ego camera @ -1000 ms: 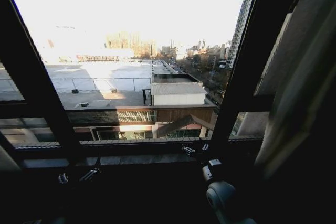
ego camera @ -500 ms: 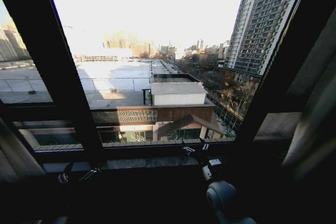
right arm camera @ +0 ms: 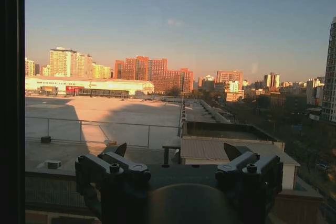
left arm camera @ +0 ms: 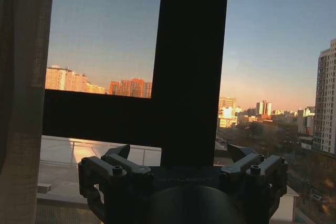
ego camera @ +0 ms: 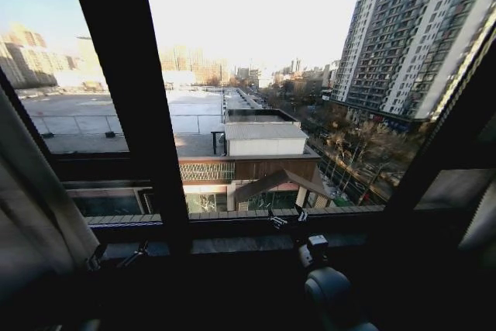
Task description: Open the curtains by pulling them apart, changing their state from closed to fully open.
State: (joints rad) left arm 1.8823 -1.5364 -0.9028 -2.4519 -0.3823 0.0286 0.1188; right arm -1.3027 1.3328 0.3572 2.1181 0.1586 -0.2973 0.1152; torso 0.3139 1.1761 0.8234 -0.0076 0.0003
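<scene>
Sheer off-white curtains (ego camera: 35, 207) drawn apart, bunched at window's edges

Faint embossed "GALBOT" on left gripper (left arm camera: 181, 157) housing, barely legible; no other readable text

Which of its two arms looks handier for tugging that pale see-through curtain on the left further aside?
Probably the left. Its open end effector has the sheer off-white pleated curtain just beside it, while the right end effector, also open, faces bare glass.
</scene>
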